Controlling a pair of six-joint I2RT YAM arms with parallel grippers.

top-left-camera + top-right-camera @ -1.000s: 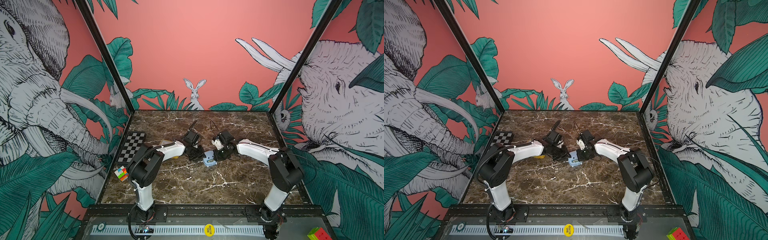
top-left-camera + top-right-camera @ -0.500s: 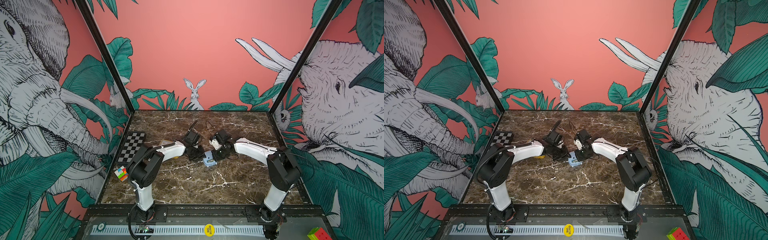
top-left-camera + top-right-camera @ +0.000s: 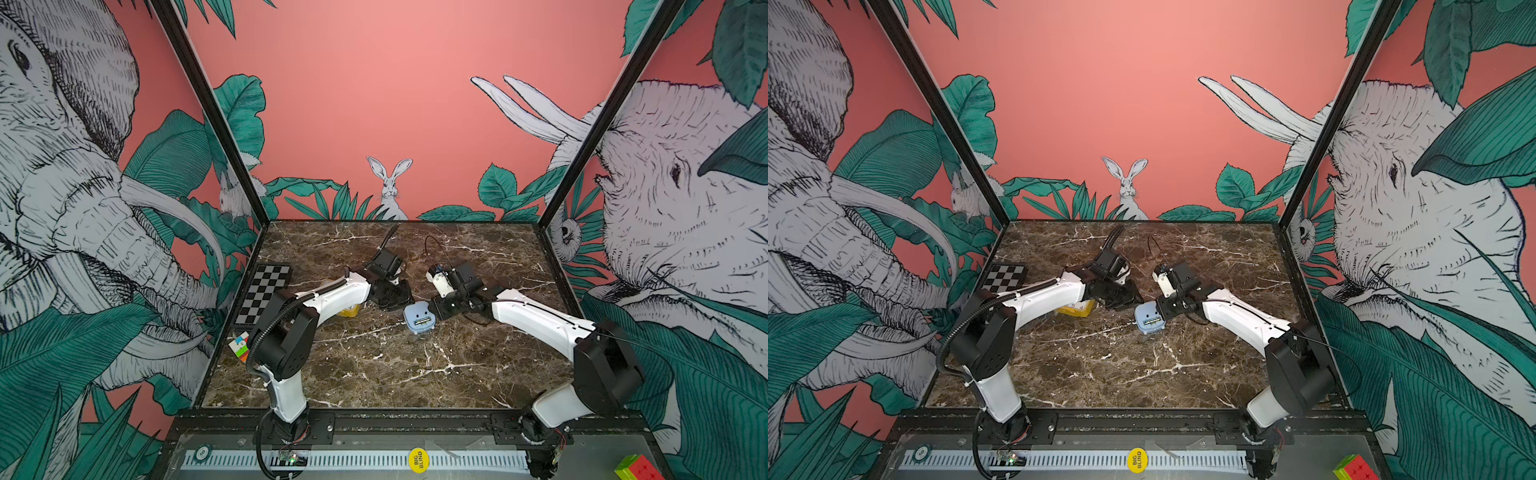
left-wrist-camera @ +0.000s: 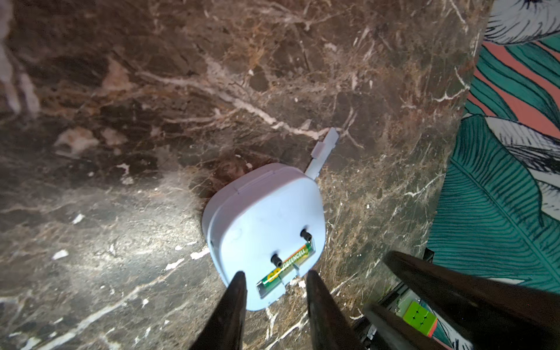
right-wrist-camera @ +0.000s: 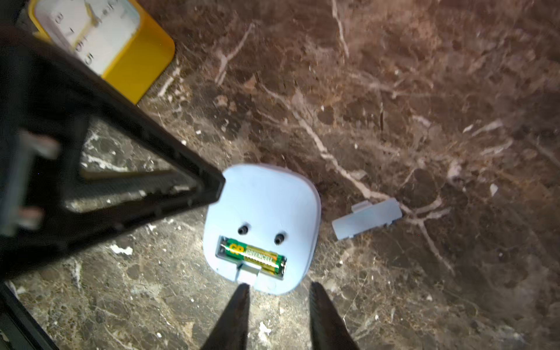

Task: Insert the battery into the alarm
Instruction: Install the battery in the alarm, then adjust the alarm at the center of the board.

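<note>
Item under inspection: light blue alarm (image 3: 419,319) (image 3: 1149,319). It lies face down near the middle of the marbled surface (image 3: 374,374), with its back upward and its battery bay uncovered.

Battery (image 5: 254,253) (image 4: 286,266): a green and gold cell lying lengthwise inside the bay, just below the two small black knobs on the back. In the right wrist view one end looks slightly higher than the other. Whether it is fully seated cannot be confirmed.

Bay cover (image 5: 366,218) (image 4: 322,151): a small strip in the same blue, lying loose on the surface just beside the alarm and not touching it.

Left gripper (image 4: 275,274) (image 3: 392,297): the jaws are partly open and nothing is clamped between them. In the left wrist view the finger tips frame the bay end of the alarm. In the right wrist view one of its fingers (image 5: 151,181) reaches the alarm's rim (image 5: 266,209); contact there cannot be confirmed.

Right gripper (image 5: 279,286) (image 3: 440,309): the jaws are partly open with a clear gap, and they hold nothing. The tips stand just short of the alarm's edge at the bay side. One tip is close to the small tab below the battery.

Other items noted:
- A yellow clock (image 5: 133,60) (image 3: 1077,309) lies face up beside the left arm, apart from the alarm.
- A checkerboard (image 3: 266,293) lies along the left edge of the surface.
- A colour cube (image 3: 239,347) sits near the checkerboard.
</note>
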